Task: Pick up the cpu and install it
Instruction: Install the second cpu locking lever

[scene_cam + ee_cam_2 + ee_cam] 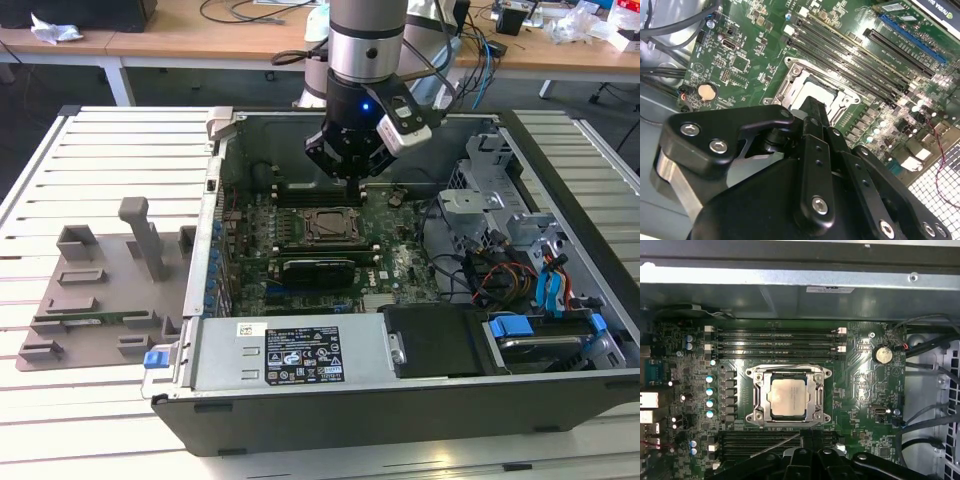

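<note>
The cpu (788, 397), a pale silver square chip, lies flat inside the black socket with its metal frame (756, 399) in the middle of the green motherboard (860, 385). In the exterior view the socket (325, 225) sits just in front of and below my gripper (352, 172), which hangs above the board's memory slots inside the open computer case. My gripper (815, 107) looks shut with nothing in it, its black fingers drawn together to a point. Its dark linkages (815, 457) edge the first wrist view, clear of the chip.
The computer case (560, 190) lies open on a white slatted table (90, 160). A grey moulded tray (60, 345) with a thin green memory stick (90, 318) rests at the exterior view's left. Drive cages and cables (500, 270) crowd the case at the exterior view's right; the power supply (290, 350) lies in front.
</note>
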You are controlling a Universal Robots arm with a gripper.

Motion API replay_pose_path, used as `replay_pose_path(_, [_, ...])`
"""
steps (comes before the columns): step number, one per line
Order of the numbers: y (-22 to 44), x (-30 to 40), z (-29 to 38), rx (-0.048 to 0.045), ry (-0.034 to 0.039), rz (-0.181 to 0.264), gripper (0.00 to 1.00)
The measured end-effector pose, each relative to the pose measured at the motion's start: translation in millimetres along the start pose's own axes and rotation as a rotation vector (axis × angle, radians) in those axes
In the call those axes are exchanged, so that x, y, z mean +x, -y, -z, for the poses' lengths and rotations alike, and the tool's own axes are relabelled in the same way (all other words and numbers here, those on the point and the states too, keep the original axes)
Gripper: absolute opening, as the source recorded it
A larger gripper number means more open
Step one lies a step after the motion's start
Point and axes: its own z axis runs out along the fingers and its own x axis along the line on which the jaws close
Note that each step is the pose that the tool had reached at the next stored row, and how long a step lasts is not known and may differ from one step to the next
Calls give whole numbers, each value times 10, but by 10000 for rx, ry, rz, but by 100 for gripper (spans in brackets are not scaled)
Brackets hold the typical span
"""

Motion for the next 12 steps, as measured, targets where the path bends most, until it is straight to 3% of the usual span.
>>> replay_pose_path(12, [97, 1, -30, 0, 0, -1, 11])
